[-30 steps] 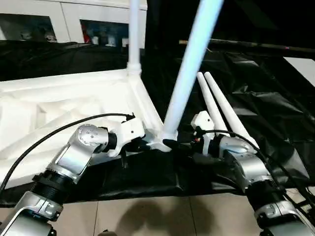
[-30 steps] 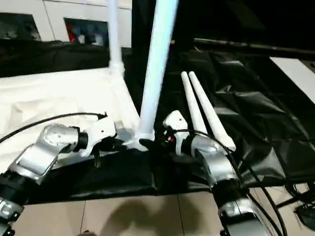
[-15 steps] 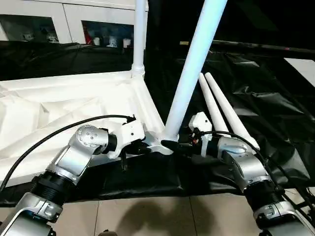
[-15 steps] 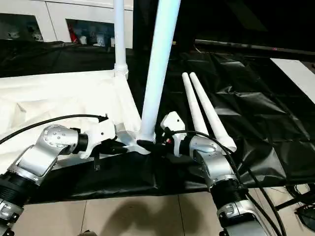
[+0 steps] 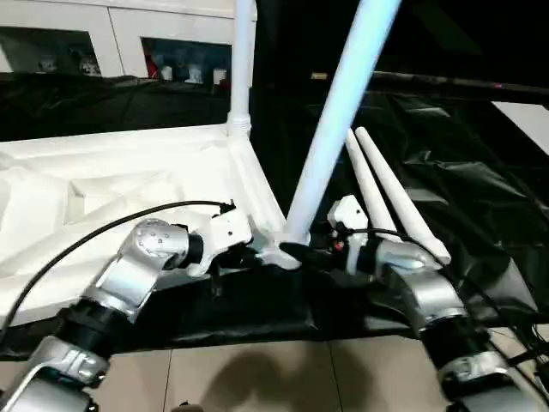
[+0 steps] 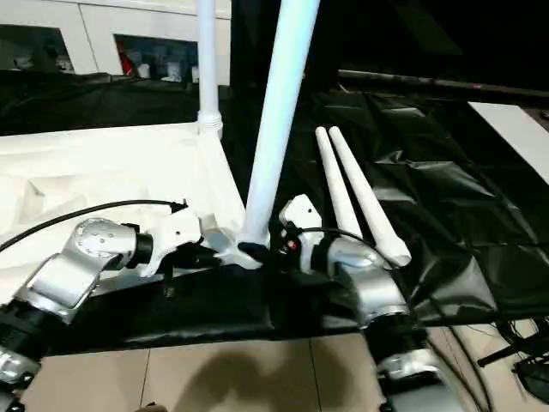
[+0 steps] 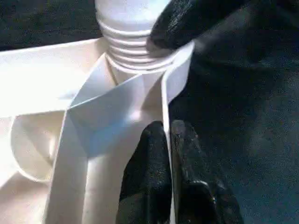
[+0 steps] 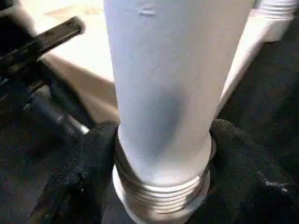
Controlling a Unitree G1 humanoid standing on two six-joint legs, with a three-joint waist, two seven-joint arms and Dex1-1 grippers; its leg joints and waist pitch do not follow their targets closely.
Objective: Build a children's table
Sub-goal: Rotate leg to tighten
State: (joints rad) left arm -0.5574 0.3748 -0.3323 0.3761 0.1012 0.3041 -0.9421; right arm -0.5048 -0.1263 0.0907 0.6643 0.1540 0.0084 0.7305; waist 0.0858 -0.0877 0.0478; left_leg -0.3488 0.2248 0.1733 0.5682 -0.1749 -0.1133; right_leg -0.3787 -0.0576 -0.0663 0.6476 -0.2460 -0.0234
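The children's table top (image 5: 129,189) lies upside down, ribbed side up, on the black cloth. One white leg (image 5: 242,60) stands upright in its far corner socket. A second leg (image 5: 339,120) rises tilted from the near corner socket (image 5: 279,253). My right gripper (image 8: 161,154) is shut on that leg's threaded base, with a finger (image 8: 88,168) pressed to each side. My left gripper (image 7: 168,140) is shut on the table top's thin rim wall (image 7: 164,98) just beside that corner. Two loose legs (image 5: 386,189) lie side by side beyond my right arm.
The black-draped work table (image 5: 480,180) stretches right and back, and its front edge drops to a tiled floor (image 5: 257,378). A white cabinet with glass doors (image 5: 129,39) stands behind. Cables run along both my forearms.
My right gripper's fingers have drawn in around the base of the tilted leg. The left gripper has kept its hold on the rim. The picture has shifted a little.
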